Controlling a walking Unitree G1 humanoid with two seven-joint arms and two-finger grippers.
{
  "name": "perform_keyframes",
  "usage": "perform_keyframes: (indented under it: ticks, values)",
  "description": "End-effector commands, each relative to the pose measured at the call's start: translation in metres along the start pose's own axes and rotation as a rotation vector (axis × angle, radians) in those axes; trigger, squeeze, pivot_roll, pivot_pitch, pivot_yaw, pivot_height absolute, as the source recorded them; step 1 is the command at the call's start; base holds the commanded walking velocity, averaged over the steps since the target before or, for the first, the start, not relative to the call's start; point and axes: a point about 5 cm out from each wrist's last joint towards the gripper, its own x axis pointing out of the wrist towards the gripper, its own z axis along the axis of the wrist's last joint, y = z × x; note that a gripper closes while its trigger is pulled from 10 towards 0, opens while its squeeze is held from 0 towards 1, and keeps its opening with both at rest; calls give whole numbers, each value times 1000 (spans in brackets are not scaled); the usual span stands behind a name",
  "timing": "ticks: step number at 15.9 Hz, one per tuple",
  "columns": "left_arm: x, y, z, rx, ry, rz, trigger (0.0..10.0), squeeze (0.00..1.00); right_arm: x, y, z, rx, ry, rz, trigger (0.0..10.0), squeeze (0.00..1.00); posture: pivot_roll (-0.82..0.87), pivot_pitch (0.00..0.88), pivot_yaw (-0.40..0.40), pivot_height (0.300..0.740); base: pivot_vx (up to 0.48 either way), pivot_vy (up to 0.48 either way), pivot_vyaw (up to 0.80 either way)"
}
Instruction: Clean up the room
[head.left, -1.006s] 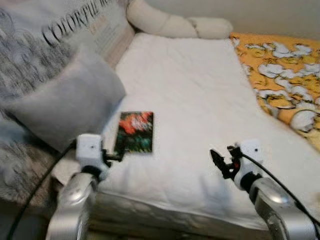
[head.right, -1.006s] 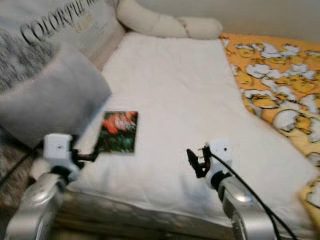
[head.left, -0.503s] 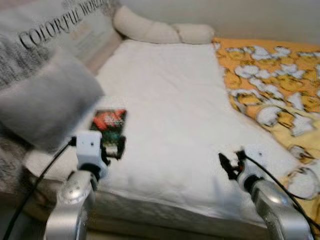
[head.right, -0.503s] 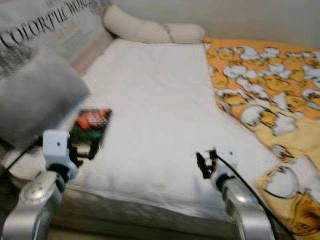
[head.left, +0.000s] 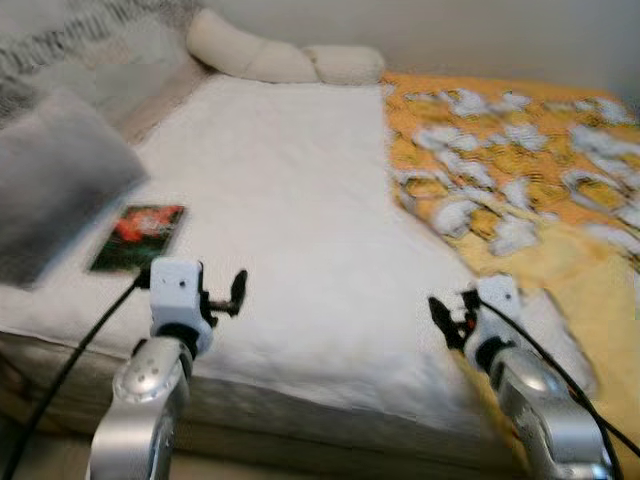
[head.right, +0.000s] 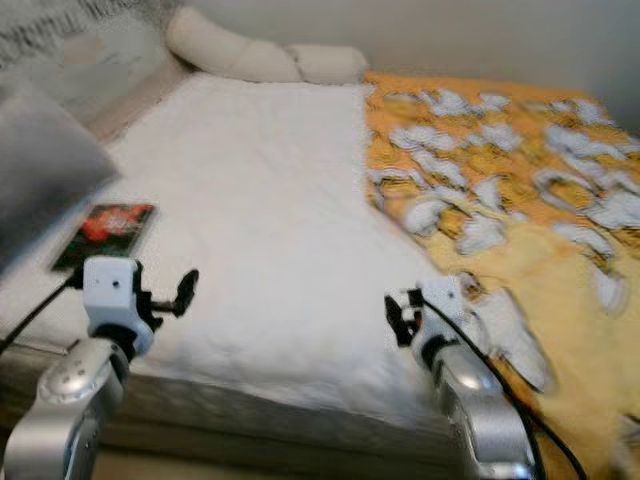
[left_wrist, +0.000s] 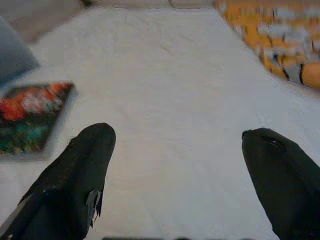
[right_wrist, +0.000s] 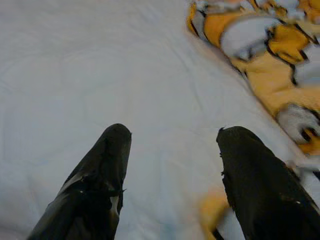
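Book (head.left: 137, 224) lengthwise toward pillows (head.left: 285, 60)

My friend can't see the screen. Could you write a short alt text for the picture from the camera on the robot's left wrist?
Two long black fingers of the open left gripper hang over a white quilted bed cover, holding nothing. A colourful red and green book lies flat on the cover beside them, and an orange and white patterned blanket lies at the far side.

We can read no text here. Dark lettering runs across the grey bedding (head.left: 70, 45) at the left of the bed, too blurred to make out. The book (left_wrist: 32, 117) cover may carry print, but we see only red and green blotches.
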Motion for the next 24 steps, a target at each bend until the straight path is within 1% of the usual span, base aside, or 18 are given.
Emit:
perform_keyframes:
  ticks: [1, 3, 5, 6, 8, 11, 12, 14, 18, 19, 22, 24]
  values:
    - [4, -2, 4, 15, 0, -4, 10000, 1000, 0, -3, 7, -15, -13, -18, 10000, 0, 5, 0, -11, 740, 0, 480, -800]
    - [7, -3, 6, 28, -9, -8, 10000, 1000, -1, -1, 11, -14, -21, -16, 10000, 0, 2, 0, -7, 740, 0, 480, -800]
    - [9, -1, 7, 41, -6, 1, 10000, 1000, -2, 3, 17, -11, -36, -9, 10000, 0, -1, 0, -4, 740, 0, 0, 0]
    - [10, -1, 8, 15, -16, -2, 10000, 1000, -3, 4, 18, -9, -36, -8, 10000, 0, 0, 0, -3, 740, 0, 0, 0]
    - [9, -1, 11, -10, -25, 1, 10000, 1000, -4, 5, 19, -5, -34, -4, 10000, 0, 1, 0, -3, 740, 0, 0, 0]
    - [9, 0, 9, 13, -12, 7, 10000, 1000, -4, 10, 23, -9, -34, 24, 10000, 0, 0, 0, 2, 740, 0, 0, 0]
    - [10, -1, 10, -9, -21, -10, 10000, 1000, -2, 14, 25, -17, -31, 36, 10000, 0, -4, 0, 7, 740, 0, 0, 0]
    - [11, -3, 11, -16, -30, -27, 10000, 1000, -2, 15, 26, -24, -29, 37, 10000, 0, -8, 0, 10, 740, 0, 0, 0]
    - [11, -7, 11, -33, -30, -36, 10000, 1000, -1, 16, 29, -24, -28, 61, 10000, 0, -7, 0, 1, 740, 260, 0, 0]
    - [10, -7, 11, -38, -29, -34, 10000, 1000, -1, 18, 30, 1, -27, 76, 10000, 0, -5, 0, -3, 740, 266, 0, -750]
    - [9, -5, 10, -41, -28, -30, 10000, 1000, 1, 17, 30, -21, -26, 69, 10000, 0, -3, 0, -6, 740, 274, 0, -704]
    - [9, -5, 10, -39, -28, -29, 10000, 1000, 2, 17, 30, -27, -28, 72, 10000, 0, -3, 0, -4, 740, 272, 0, 0]
